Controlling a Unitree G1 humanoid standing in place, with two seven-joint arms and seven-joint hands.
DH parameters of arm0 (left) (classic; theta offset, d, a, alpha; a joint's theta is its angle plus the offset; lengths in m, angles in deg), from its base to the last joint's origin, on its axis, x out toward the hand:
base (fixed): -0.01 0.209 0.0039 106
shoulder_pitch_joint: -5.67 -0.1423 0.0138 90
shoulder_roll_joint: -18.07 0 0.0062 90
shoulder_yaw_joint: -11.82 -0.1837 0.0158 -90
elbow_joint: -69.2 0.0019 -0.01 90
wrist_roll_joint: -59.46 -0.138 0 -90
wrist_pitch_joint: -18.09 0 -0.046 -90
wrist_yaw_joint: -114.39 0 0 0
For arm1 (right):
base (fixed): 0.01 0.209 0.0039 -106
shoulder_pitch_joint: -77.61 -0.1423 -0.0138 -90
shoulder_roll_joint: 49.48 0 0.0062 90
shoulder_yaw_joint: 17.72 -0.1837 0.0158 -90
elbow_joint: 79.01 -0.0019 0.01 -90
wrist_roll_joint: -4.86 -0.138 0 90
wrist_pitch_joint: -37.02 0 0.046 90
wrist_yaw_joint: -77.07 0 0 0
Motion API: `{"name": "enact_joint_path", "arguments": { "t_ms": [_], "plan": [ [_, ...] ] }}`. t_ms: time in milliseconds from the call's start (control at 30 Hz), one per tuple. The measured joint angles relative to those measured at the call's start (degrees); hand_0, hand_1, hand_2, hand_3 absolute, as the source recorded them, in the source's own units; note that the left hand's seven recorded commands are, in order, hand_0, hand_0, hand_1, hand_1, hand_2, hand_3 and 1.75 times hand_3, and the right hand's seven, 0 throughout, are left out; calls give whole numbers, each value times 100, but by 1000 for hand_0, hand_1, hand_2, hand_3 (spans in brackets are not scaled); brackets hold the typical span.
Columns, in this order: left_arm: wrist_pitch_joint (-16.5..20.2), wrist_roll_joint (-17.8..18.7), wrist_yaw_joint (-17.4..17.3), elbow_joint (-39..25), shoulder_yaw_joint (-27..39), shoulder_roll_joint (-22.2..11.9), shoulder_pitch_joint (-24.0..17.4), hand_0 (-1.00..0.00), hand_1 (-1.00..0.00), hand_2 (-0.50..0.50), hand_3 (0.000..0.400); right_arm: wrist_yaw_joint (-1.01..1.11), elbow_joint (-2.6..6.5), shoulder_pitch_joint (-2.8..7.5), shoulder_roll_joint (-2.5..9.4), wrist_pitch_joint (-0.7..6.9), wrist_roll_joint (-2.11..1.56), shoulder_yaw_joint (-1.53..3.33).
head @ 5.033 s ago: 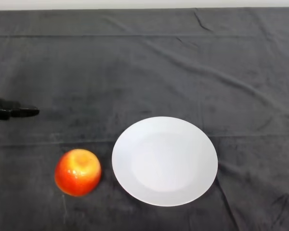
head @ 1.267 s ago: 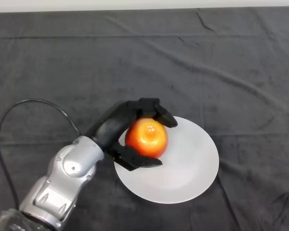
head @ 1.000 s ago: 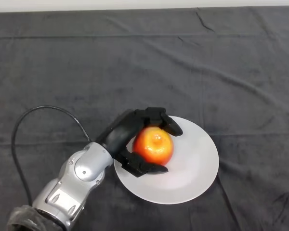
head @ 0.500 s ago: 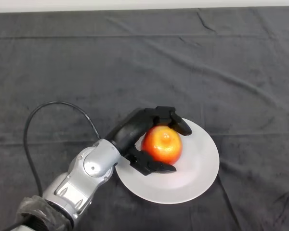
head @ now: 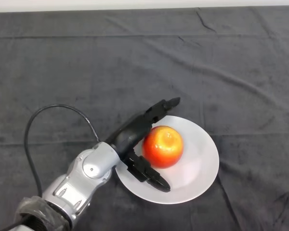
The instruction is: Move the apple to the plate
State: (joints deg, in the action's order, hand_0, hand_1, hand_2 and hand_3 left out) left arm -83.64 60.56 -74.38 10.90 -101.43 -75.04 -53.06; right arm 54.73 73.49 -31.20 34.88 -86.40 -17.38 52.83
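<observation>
We see our left arm (head: 82,180), and it is shiny silver-grey with smooth, rounded parts. One round part has a small dark dot in its middle. Low down, near the bottom corner, the arm looks darker and a bit crinkly, like grey wrapping. At the end sits our black hand (head: 130,139). It has thick black fingers (head: 160,108) and a chunky black thumb (head: 151,177).

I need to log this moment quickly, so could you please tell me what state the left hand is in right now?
Left hand: open, fingers straight on either side of the apple, which sits on the plate; holding nothing.
</observation>
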Motion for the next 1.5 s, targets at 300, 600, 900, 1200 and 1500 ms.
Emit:
{"name": "enact_joint_path", "arguments": {
  "t_ms": [300,600,900,1200,1500],
  "plan": [
    [-2,221,230,-2,1076,-429,268,0,0,0,0,0,11,0,0,0,0,-1],
    [142,195,906,-239,1686,-515,391,0,0,0,0,-1,16,0,0,0,0,-2],
    [106,-13,1426,-130,2244,-637,631,0,0,0,0,-1,21,0,0,0,0,-7],
    [-289,-109,1738,18,2733,-1064,978,0,0,0,0,19,23,-3,2,-2,2,0],
    [-539,-90,1975,22,3560,-1531,976,0,0,0,0,29,46,-3,2,-2,1,-1]
  ]
}}
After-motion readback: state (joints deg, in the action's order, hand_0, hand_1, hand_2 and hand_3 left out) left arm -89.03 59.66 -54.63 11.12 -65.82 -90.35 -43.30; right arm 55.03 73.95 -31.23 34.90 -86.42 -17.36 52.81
